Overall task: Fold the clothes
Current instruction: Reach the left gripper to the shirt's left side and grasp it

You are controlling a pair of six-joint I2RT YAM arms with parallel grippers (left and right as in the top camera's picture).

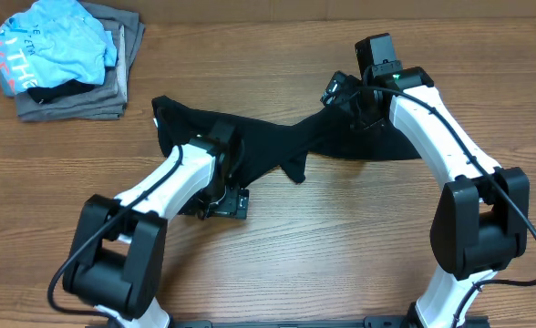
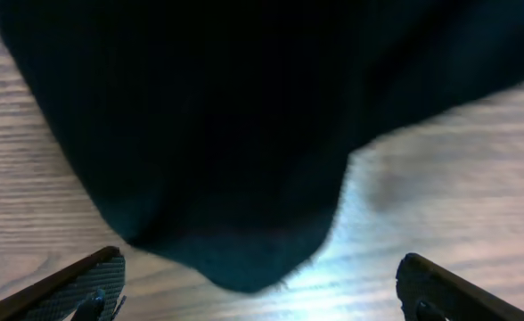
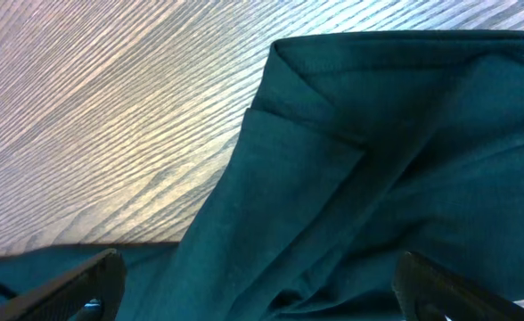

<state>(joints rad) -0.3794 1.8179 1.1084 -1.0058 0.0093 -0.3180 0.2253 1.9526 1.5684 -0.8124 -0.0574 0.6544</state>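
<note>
Showing, from overhead, a table [image 1: 341,255] of brown wood grain running left to right and filling the view to every edge. Lying across the middle of that surface, a black T-shirt [image 1: 277,146], crumpled into a long uneven band from left of centre to the far right, with one small point of cloth jutting toward the near side at the centre. Stacked in the far left corner, well apart from the T-shirt, a light blue shirt [image 1: 58,46] with lettering, on top of a folded grey garment [image 1: 86,100].

Extending from the near edge, two white-and-black arms: left arm bent over the left end of the T-shirt, right arm over its far right end.

In the left wrist view, the left gripper [image 2: 262,299] facing down at the table, jaws spread wide and released, grasping nothing. Ahead of its fingers [image 2: 88,281], a rounded lobe of the black cloth, with bare wood and a pale sheen to either side.

In the right wrist view, the right gripper [image 3: 257,294] likewise released, jaws fully parted, nothing clasped. Below it, folds and a straight seam of the same T-shirt, rendered dark teal there and covering the right and near part of the frame, with glossy bare grain at the far left.
</note>
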